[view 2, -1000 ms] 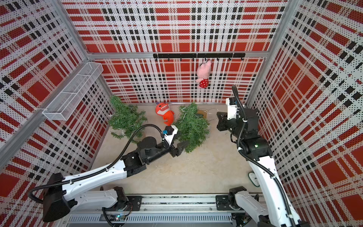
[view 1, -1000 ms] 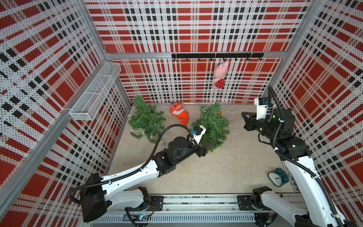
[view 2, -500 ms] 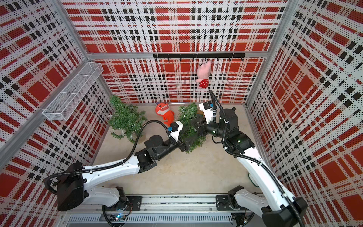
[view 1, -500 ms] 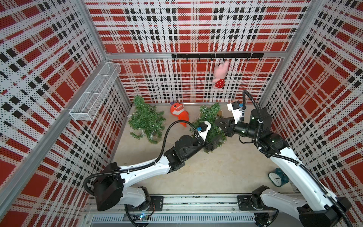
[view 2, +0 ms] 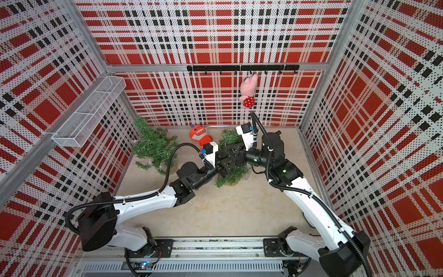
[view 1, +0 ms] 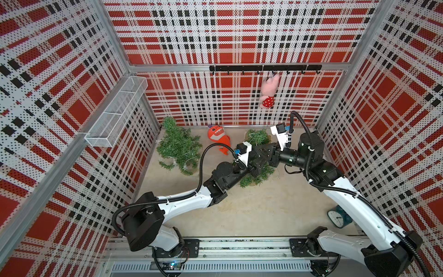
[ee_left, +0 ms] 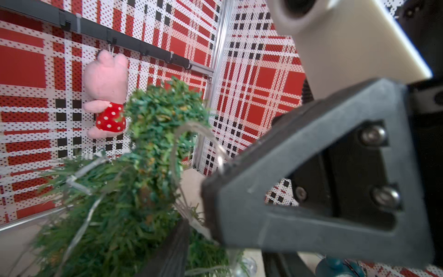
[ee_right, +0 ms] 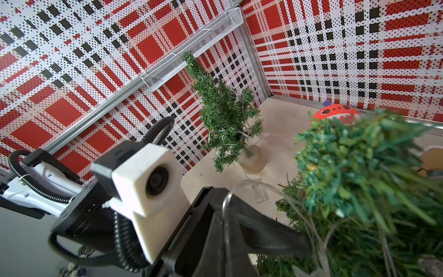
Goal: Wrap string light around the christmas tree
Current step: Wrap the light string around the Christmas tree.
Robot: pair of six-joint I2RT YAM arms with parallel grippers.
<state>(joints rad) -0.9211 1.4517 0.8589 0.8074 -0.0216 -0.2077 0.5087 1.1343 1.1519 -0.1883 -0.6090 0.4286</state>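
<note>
Orange dinosaur plush (view 1: 217, 136) lies on the tabletop (view 1: 263, 211) just beside the worked christmas tree (view 1: 256, 177), towards the back wall; pink pig plush (view 1: 268, 92) hangs from the hook rail (view 1: 263, 68) above; wire basket (view 1: 117, 112) on the left wall; teal clock (view 1: 336, 217) near the right arm's base, partly hidden by that arm. Both arms reach in from the front rail and meet over this tree near its top, claws nose to nose and crowding each other. In the left wrist view the right claw (ee_left: 211, 196) fills much of the picture; jaws closed together, string light (ee_left: 191, 124) arcing off the branches into its tip. Left claw (view 1: 260, 163) sits against the foliage; both of its fingers (ee_left: 172, 251) show, standing apart, about half open. More wire lies draped among the branches. Count: two trees, the second tree (view 1: 178, 148) well apart by the left wall, wire on it too; two plush toys; one clock; one basket; two arms.
</note>
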